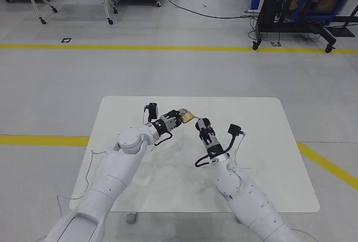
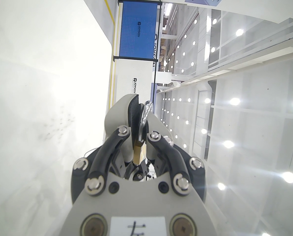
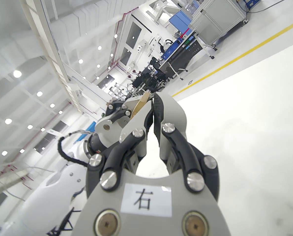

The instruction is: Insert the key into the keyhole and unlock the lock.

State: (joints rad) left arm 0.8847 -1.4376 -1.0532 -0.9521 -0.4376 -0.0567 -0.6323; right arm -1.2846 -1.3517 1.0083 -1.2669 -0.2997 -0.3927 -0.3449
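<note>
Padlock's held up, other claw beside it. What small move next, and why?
Probably ease the right claw slightly toward the padlock: the left claw is shut on it above the table, and the right claw, also shut, sits just short of it.

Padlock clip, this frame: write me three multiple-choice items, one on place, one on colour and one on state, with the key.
1. Where is the padlock?
A. Lying flat on the table
B. In the left gripper, over the table
C. On the floor

2. What colour is the padlock's body?
A. Brass-yellow
B. Red
C. Black

3. How does the left gripper stand?
A. Wide open
B. Shut on the padlock
C. Shut on nothing

Key:
1. B: the top view shows the padlock at the tip of the left gripper, over the white tabletop.
2. A: the left wrist view shows a brass-yellow body under a silver shackle.
3. B: both fingers press against the padlock.
</note>
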